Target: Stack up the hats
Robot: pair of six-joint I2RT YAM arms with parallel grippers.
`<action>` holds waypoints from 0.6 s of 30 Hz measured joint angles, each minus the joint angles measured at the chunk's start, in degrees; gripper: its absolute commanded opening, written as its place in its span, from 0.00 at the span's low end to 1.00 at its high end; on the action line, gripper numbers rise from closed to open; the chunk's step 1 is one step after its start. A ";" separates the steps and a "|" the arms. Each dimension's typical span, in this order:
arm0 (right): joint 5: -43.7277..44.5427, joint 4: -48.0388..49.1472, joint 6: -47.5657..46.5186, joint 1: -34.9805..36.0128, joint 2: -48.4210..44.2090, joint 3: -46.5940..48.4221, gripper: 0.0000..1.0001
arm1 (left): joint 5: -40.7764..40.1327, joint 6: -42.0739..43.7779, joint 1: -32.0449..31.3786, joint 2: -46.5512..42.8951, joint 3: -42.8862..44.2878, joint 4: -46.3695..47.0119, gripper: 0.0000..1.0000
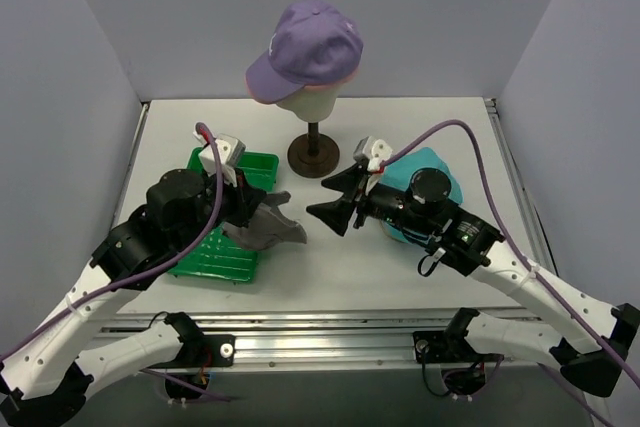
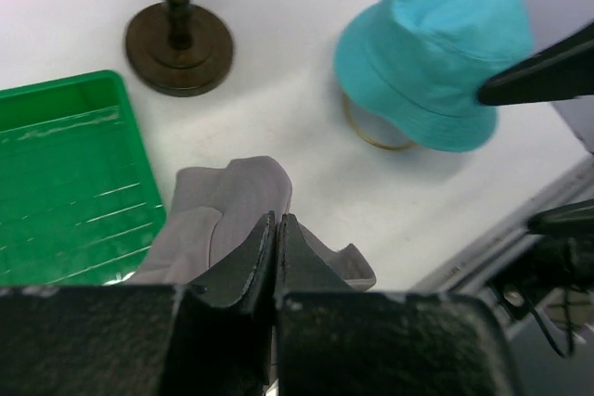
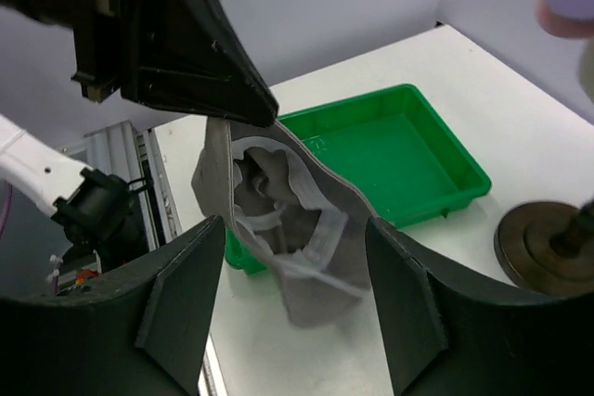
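My left gripper is shut on the brim of the grey bucket hat. The hat hangs crumpled above the table beside the tray, its hollow inside turned toward the right wrist camera. My right gripper stands open just right of the grey hat and faces it, holding nothing. The teal bucket hat lies on the table, partly hidden behind my right arm. A lavender cap sits on the mannequin head, with a pink edge showing beneath it.
A green tray lies at the left under my left arm. The mannequin's dark round stand is at the back centre. Walls close in the table on three sides.
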 measured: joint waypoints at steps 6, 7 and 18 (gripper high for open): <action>-3.80 6.51 -6.14 5.88 1.84 -4.70 0.57 | 8.87 0.00 -0.09 -3.76 0.00 1.29 0.02; -3.96 6.95 -6.62 6.47 2.16 -5.18 0.57 | 9.44 -0.02 -0.11 -4.20 0.00 1.42 0.02; -0.92 10.88 -9.99 19.17 9.29 -7.21 0.58 | 8.90 -2.36 -0.11 -3.10 -0.09 5.05 0.02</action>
